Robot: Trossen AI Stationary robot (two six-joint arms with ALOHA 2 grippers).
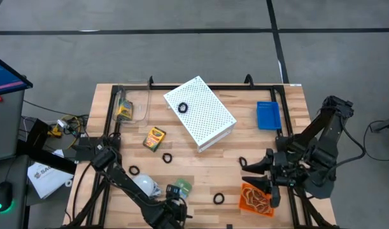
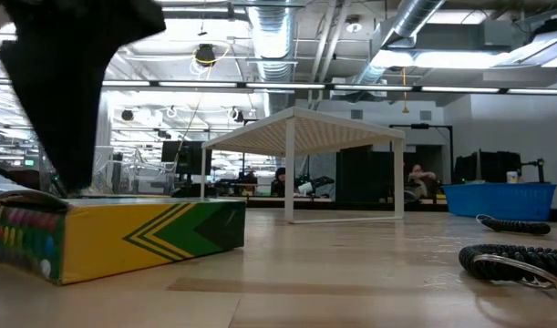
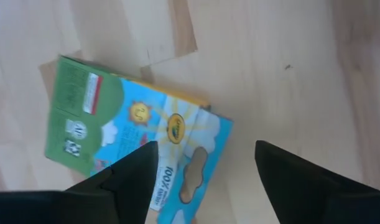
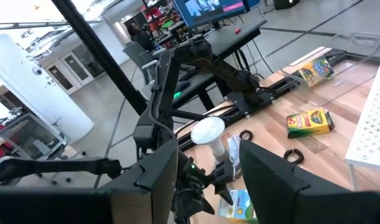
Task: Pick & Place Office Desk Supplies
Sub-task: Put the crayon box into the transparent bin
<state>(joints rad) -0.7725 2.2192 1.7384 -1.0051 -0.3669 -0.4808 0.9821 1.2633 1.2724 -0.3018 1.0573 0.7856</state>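
Observation:
A crayon box (image 3: 109,118), green and blue on its upper face, lies flat on the wooden table near the front edge (image 1: 179,187). My left gripper (image 3: 205,174) points down at it, open; one finger (image 3: 137,180) stands over the box's end, the other over bare wood beside it. In the low view the dark gripper (image 2: 59,100) comes down to the box (image 2: 141,235). My right gripper (image 1: 256,170) hangs open and empty above the table's right side. Another crayon box (image 1: 154,138) lies left of centre. My left gripper comes at the crayon box from above with its fingers apart. In the low view its dark finger (image 2: 73,178) reaches down to the box's top edge; whether it touches the box, I cannot tell.
The white perforated box (image 1: 200,111) stands mid-table with a black ring (image 1: 183,107) on top. A blue bin (image 1: 268,115) is at the right, an orange tray of rubber bands (image 1: 256,198) front right. A white bulb-like object (image 1: 145,184) and loose black rings (image 1: 167,157) lie nearby.

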